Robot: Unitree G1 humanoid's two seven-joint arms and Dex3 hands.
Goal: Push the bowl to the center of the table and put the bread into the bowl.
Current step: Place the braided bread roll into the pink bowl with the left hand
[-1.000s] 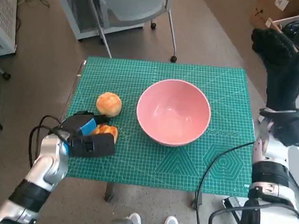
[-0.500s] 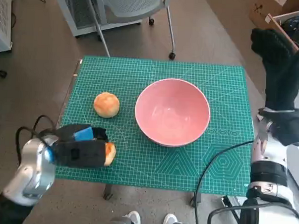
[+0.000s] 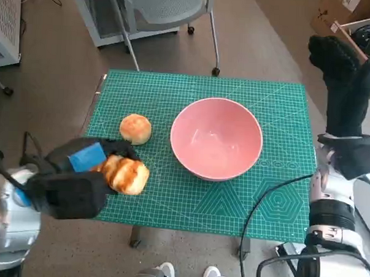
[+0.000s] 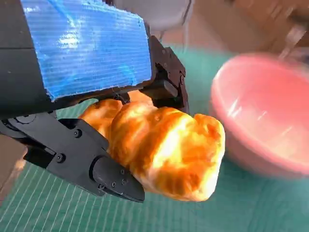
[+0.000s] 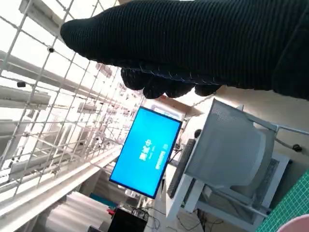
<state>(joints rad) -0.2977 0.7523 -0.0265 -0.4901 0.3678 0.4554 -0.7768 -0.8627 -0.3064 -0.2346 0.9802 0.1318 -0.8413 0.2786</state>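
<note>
The bench (image 3: 274, 204), covered by a green cutting mat, carries a pink bowl (image 3: 216, 137) that sits about at its middle, so the pushing part looks done. The bowl is wide and looks hard and smooth-walled; it would likely slide under a push at the rim and offers a roomy opening for a drop from above.

The left hand (image 3: 69, 185) holds a glazed golden bread (image 4: 166, 152) lifted off the mat, near the bench's front left, apart from the bowl. Its black fingers (image 4: 104, 171) close round the bread from two sides. Bread like this is probably light and soft with a shiny crust, so a hard squeeze could dent it; a broad, gentle hold across its middle suits it best.

A second round bun (image 3: 135, 128) lies on the mat left of the bowl.

The right hand (image 3: 342, 72) is raised off to the bench's right side, holding nothing; whether its fingers are spread or curled I cannot tell.
</note>
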